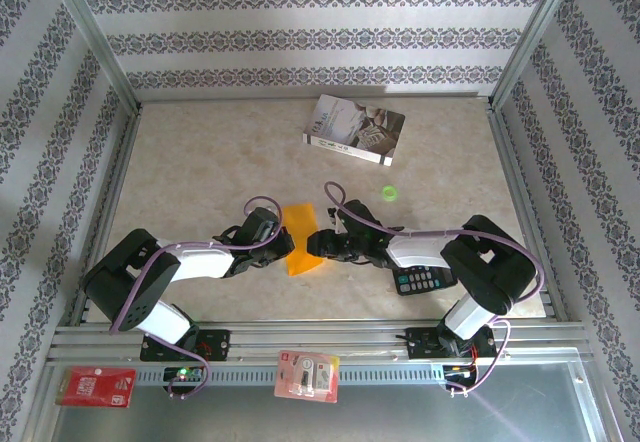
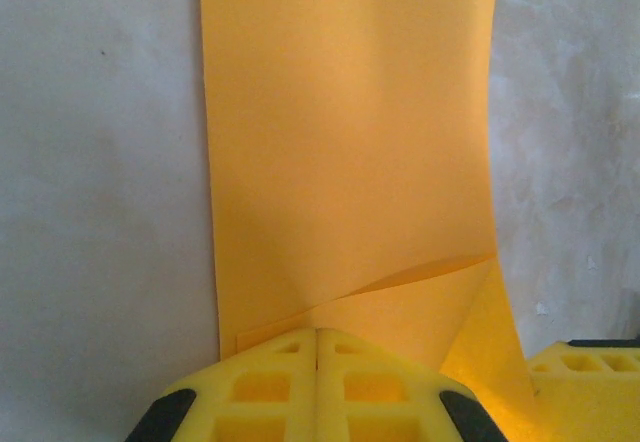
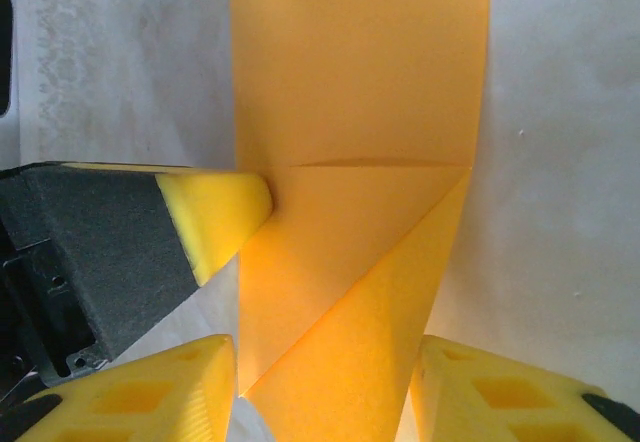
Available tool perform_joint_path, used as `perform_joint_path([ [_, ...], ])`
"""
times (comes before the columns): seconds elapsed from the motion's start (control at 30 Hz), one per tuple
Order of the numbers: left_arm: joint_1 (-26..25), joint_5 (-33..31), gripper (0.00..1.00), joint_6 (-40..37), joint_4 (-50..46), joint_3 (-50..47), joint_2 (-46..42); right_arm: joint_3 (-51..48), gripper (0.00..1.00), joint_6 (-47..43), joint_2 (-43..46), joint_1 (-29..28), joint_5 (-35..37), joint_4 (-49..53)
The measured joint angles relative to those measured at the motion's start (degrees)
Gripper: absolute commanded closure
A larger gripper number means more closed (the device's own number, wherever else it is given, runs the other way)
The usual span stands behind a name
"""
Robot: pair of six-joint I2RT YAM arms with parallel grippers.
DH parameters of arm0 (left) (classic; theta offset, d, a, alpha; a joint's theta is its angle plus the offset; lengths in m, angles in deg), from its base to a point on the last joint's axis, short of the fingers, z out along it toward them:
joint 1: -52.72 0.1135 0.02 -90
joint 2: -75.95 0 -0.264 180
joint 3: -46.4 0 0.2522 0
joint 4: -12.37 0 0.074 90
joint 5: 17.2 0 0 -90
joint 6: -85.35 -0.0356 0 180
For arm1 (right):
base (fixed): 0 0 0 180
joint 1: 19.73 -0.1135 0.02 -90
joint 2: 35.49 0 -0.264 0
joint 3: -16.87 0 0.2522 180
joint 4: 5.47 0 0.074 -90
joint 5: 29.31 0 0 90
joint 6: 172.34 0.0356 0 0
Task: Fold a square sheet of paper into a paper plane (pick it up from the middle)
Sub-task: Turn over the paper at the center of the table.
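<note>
The square sheet of paper (image 1: 297,237) lies on the worktop (image 1: 200,162) near the front edge, between the two arms; it is already folded into a narrow strip with one diagonal corner flap at its end; there is no dart shape yet, so I judge most folds remain; the left claw (image 2: 316,347) is together, tips at the strip's edge; the right claw (image 3: 325,372) stands apart, straddling the flapped end.

Top camera overlooks whole table (image 1: 200,152); 2 wrist cameras, close, share orange paper (image 2: 340,162).
</note>
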Motion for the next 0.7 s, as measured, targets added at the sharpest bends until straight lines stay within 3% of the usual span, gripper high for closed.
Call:
perform_joint_path([
  [0.3, -0.02, 0.0, 1.0, 0.0, -0.02, 0.0, 0.0, -2.78, 0.61, 2.43, -0.37, -0.33, -0.96, -3.43],
  [0.7, -0.02, 0.0, 1.0, 0.0, -0.02, 0.0, 0.0, -7.52, 0.72, 10.32, 2.38, -5.88, 6.49, -7.89],
])
